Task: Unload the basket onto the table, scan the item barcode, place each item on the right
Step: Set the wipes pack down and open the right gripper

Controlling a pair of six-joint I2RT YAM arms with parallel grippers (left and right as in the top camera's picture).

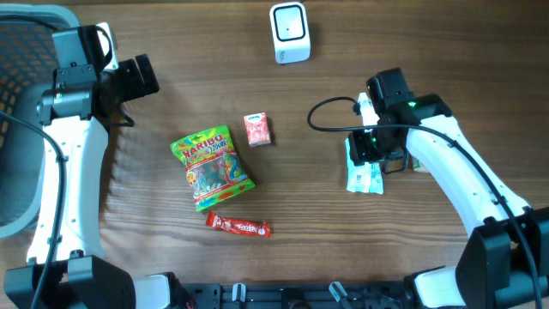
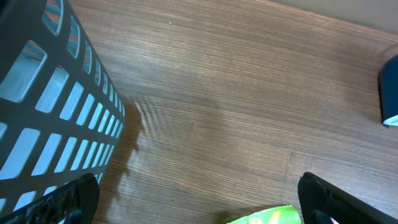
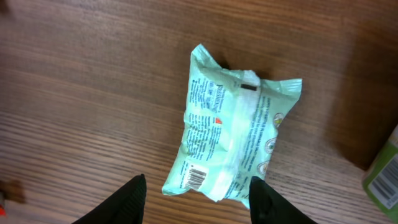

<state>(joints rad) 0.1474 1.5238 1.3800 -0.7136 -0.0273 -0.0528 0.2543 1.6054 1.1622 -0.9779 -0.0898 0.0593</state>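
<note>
The pale green plastic packet lies barcode-up on the brown wooden counter, its end between the parted fingers of the right pincer. The left pincer gapes wide beside a dark slotted plastic basket.

A mock shop checkout on a wooden table: barcode scanner at twelve o'clock, shopping basket at ten o'clock, sweets bag at centre.
</note>
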